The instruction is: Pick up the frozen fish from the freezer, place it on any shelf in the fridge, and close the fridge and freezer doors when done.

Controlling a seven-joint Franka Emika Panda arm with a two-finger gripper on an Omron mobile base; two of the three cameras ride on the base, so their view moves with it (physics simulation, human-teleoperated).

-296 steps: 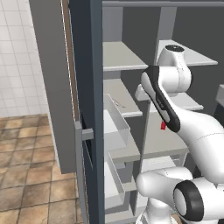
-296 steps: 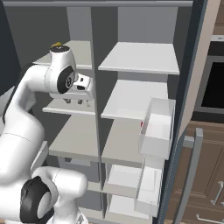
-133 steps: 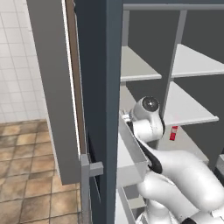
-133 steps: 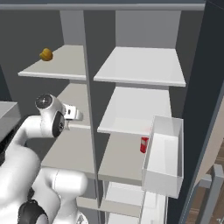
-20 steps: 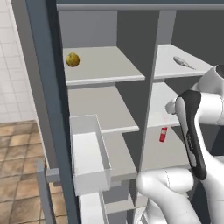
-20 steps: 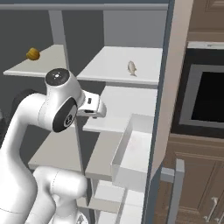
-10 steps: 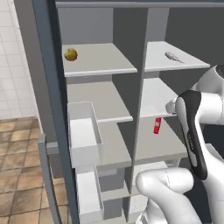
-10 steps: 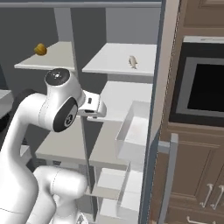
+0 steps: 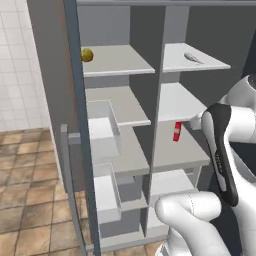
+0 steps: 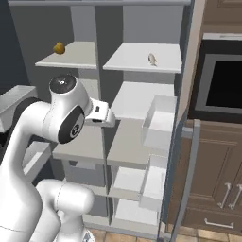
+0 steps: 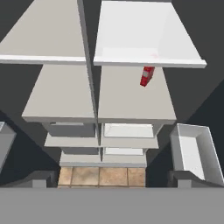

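The tall unit is being shown with both doors swung wide. In the left compartment a small yellow-brown fruit (image 9: pixel 87 54) is lying at the left edge of the top shelf (image 9: pixel 117 61). A white door bin (image 9: pixel 102 131) is projecting from the left door. In the right compartment the frozen fish (image 9: pixel 193 58) is lying on the top shelf, toward its right edge, with open room around it. Two shelves lower, a red bottle (image 9: pixel 177 131) is standing upright right of the middle. The gripper (image 11: pixel 112 180) is being held spread wide, holding nothing, facing the shelves.
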